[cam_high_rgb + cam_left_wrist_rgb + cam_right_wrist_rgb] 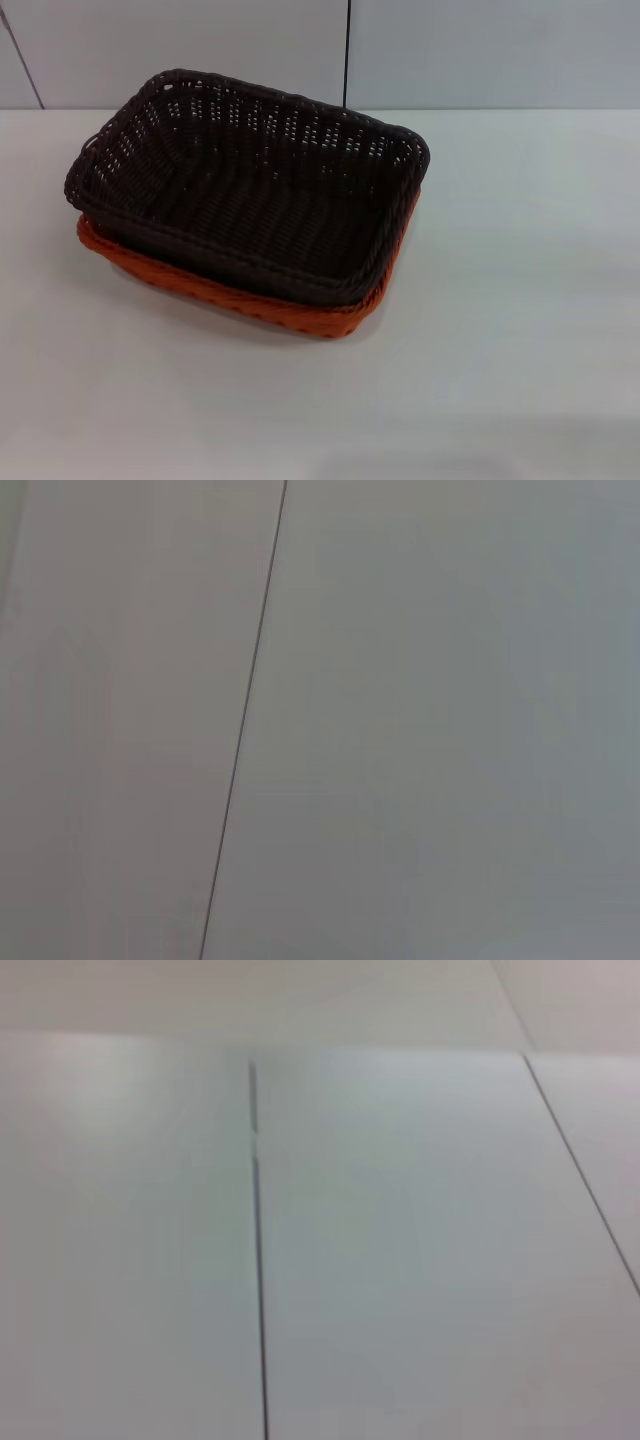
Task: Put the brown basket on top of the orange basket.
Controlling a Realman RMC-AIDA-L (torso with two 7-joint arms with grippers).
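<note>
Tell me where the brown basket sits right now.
In the head view, the brown basket sits nested on the orange basket, left of centre on the white table.

You're looking at a brown basket [250, 190] of woven wicker-style strands, dark with a slight plastic-like sheen, open-weave on its sides and braided at the rim. The orange basket [300, 312] under it shows the same woven texture. Your table [520, 300] is smooth, white and faintly glossy; the wall panels [450, 720] look smooth and matt.

The brown basket [250, 185] sits nested in the orange basket [300, 312] — upright, slightly askew — both woven, rectangular.
</note>
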